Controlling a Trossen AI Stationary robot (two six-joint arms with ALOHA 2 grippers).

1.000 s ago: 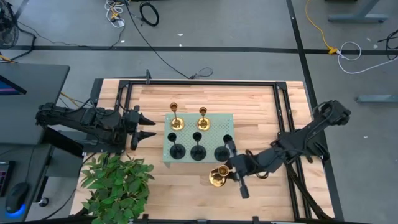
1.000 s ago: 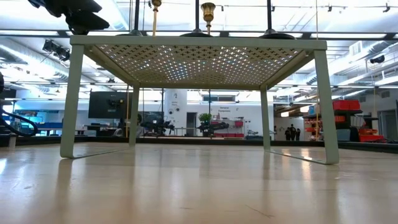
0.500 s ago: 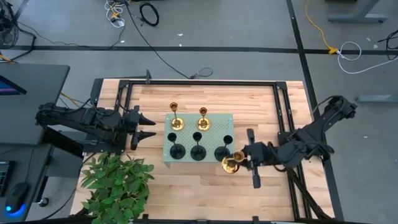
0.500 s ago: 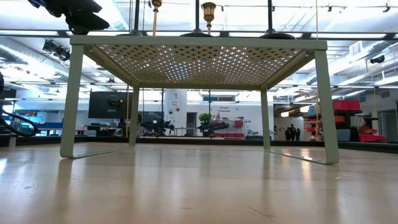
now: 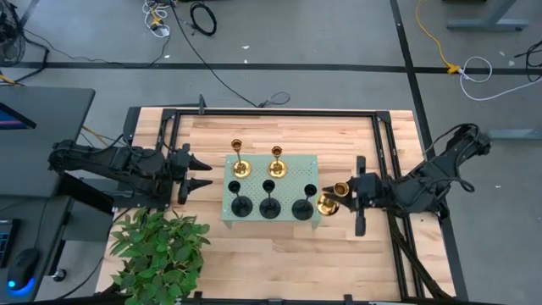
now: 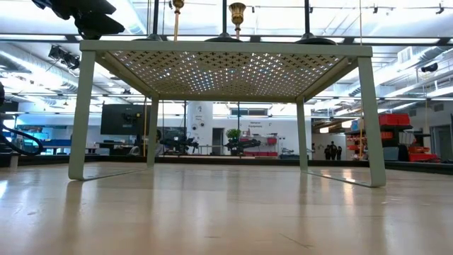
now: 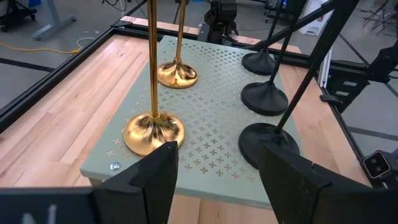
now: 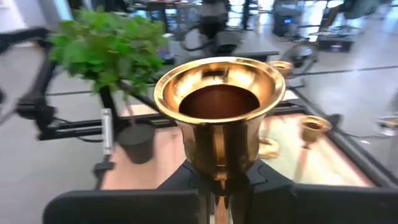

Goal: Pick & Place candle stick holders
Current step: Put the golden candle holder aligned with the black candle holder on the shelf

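A pale green perforated tray (image 5: 254, 188) stands on its legs mid-table. On it stand two gold candle stick holders (image 5: 238, 152) (image 5: 276, 157) in the far row and three black ones (image 5: 240, 203) (image 5: 269, 206) (image 5: 302, 207) in the near row, each on its round base. My right gripper (image 5: 337, 202) is just off the tray's right edge, shut on the third gold holder (image 5: 329, 202). My left gripper (image 5: 200, 174) waits open beside the tray's left edge; its view shows the gold bases (image 7: 153, 132) and black bases (image 7: 267, 135). My right gripper pinches the gold holder's thin stem (image 8: 217, 182) just under the cup (image 8: 219, 99) between its two fingers. The fingers come level from the table's right side, across the stem. The holder stands about upright, cup up, lifted clear of the table.
A green potted plant (image 5: 159, 246) stands at the table's near left corner. A black frame (image 5: 279, 113) runs round the table's edges. Bare wood lies to the near side of the tray and to its right. In the low view the tray (image 6: 226, 49) shows from below.
My right gripper has carried the gold holder from the table's near side, by the tray's near right corner, toward the far and right edges. It has swung round and now points level at the tray's right edge. The holder has stayed in its hold.
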